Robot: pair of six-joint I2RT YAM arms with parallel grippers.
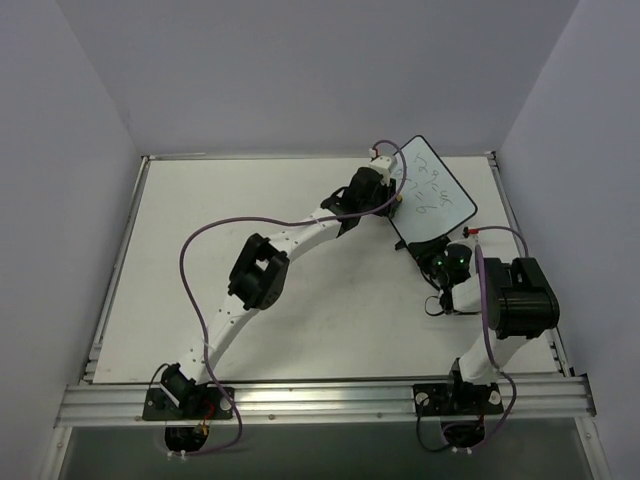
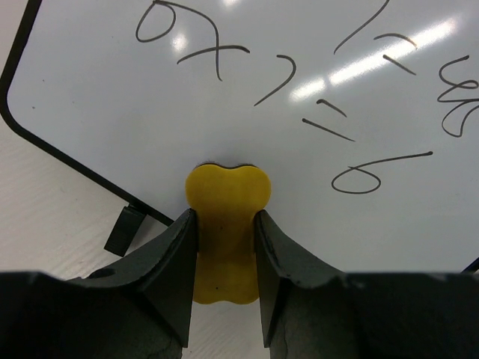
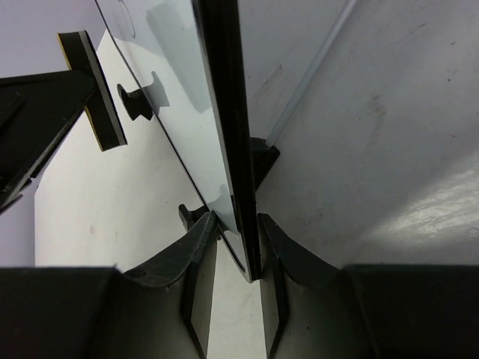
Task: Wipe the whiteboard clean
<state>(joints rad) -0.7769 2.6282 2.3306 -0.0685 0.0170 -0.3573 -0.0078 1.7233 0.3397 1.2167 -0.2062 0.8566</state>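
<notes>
The whiteboard [image 1: 432, 195] stands tilted on its edge at the back right of the table, with dark scribbles [image 2: 352, 112] across its face. My right gripper [image 1: 440, 258] is shut on its lower edge; in the right wrist view the jaws [image 3: 238, 224] pinch the thin black frame [image 3: 224, 112] edge-on. My left gripper [image 1: 385, 190] is shut on a small yellow eraser block [image 2: 227, 202], held just off the board face [image 2: 224, 97] below the writing. The eraser also shows in the right wrist view [image 3: 97, 105], clear of the board's front.
A small black foot [image 2: 123, 230] of the board hangs just above the white tabletop [image 1: 230, 210]. The table's metal rail [image 1: 320, 400] runs along the near edge and grey walls [image 1: 60, 200] close in the sides.
</notes>
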